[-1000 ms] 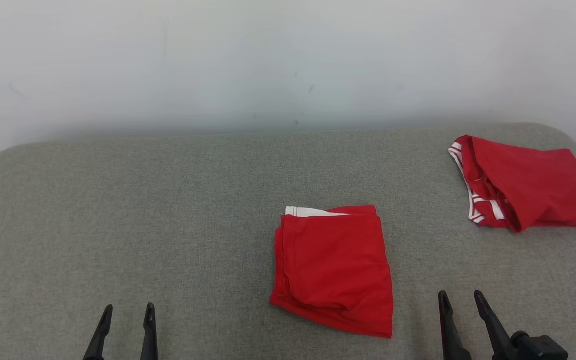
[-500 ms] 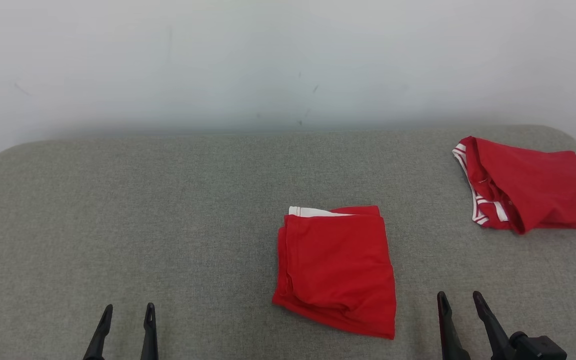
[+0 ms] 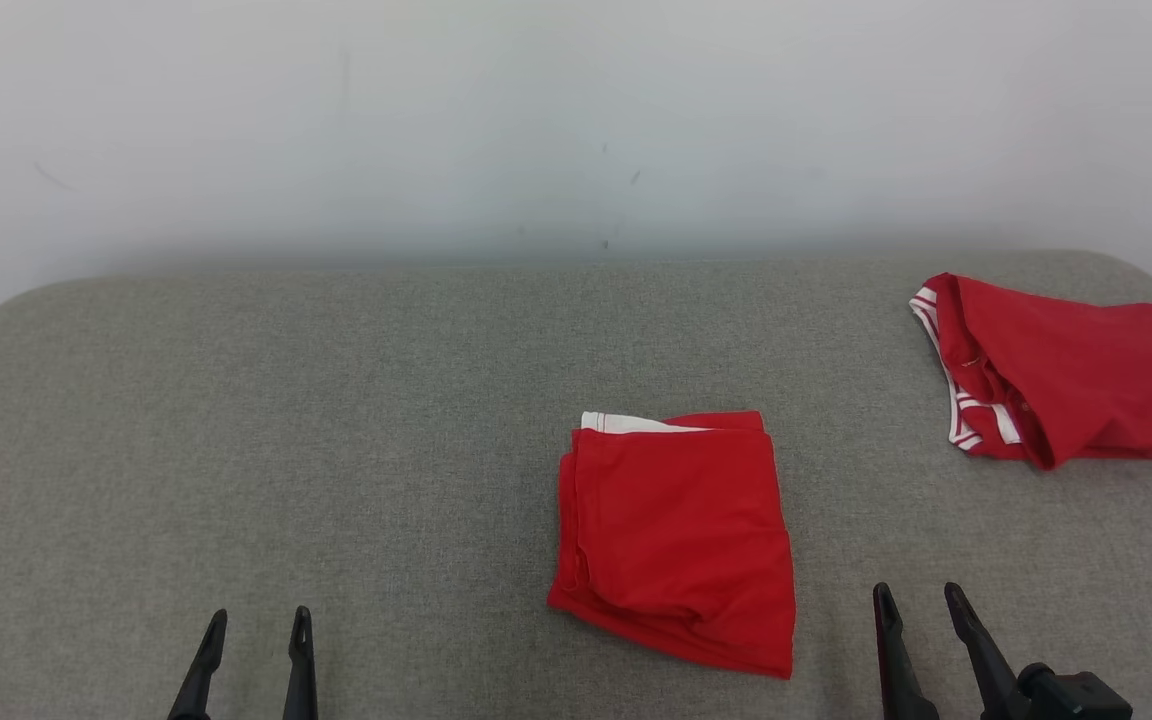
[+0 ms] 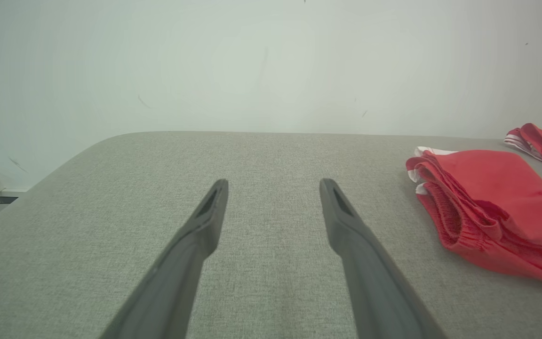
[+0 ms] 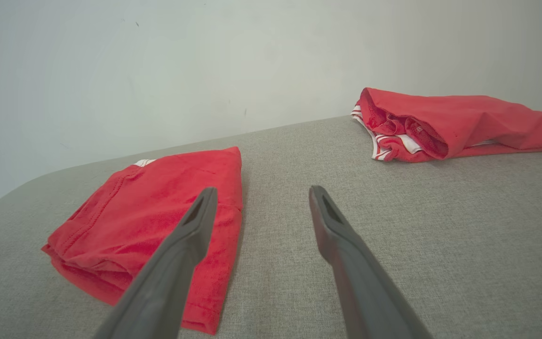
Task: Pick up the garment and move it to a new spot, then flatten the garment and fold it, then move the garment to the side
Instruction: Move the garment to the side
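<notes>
Lying folded on table (image 3: 336, 450), slightly toward 5 o'clock from centre: garment (image 3: 674, 540). Soft, light, limp; stacked layers likely slip apart. Pinch all layers at 6 o'clock edge. Left gripper (image 3: 260, 614), right gripper (image 3: 916, 590) both spread, empty.

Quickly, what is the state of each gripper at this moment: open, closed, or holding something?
Left gripper: open, holding nothing, above the grey surface.
Right gripper: open, holding nothing, beside the folded red garment.
</notes>
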{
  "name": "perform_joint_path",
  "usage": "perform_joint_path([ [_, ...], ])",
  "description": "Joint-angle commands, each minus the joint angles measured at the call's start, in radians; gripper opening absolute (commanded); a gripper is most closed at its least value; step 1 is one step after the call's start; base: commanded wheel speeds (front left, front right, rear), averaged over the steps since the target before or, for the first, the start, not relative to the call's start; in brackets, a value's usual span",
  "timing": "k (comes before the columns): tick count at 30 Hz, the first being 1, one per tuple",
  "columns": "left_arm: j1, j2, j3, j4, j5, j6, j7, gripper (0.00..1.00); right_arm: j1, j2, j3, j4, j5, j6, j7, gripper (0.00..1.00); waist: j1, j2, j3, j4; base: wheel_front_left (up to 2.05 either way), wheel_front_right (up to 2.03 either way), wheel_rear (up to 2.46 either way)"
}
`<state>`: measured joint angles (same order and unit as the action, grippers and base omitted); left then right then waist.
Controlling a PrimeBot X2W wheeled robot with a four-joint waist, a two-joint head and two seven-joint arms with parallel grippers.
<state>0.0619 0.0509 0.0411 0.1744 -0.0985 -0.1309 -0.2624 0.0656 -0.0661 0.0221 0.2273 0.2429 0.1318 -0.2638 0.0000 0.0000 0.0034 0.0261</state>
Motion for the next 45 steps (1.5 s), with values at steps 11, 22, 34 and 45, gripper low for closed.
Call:
perform_joint_path([
  [11, 0.004, -0.001, 0.0, 0.001, 0.001, 0.001, -0.002, 1.0, 0.0, 0.003, 0.003, 0.004, -0.003, -0.003, 0.0, 1.0, 0.0, 0.0, 0.004, 0.003, 0.0, 0.0, 0.0],
  [22, 0.0, -0.001, -0.002, 0.005, -0.002, 0.001, -0.002, 1.0, -0.074, -0.009, 0.036, 0.032, -0.001, -0.003, 0.0, 1.0, 0.0, 0.0, 0.01, 0.007, 0.0, 0.0, 0.0],
  [34, -0.043, -0.001, -0.04, 0.022, -0.01, 0.001, -0.002, 1.0, -0.405, -0.048, 0.153, 0.473, 0.048, -0.003, 0.006, 1.0, 0.0, 0.0, 0.037, 0.045, 0.0, 0.0, 0.0],
  [45, -0.051, -0.001, -0.051, 0.03, -0.017, 0.001, -0.002, 1.0, -0.551, -0.043, 0.238, 0.768, 0.176, -0.003, 0.013, 1.0, 0.0, 0.0, 0.05, 0.078, 0.0, 0.0, 0.0],
])
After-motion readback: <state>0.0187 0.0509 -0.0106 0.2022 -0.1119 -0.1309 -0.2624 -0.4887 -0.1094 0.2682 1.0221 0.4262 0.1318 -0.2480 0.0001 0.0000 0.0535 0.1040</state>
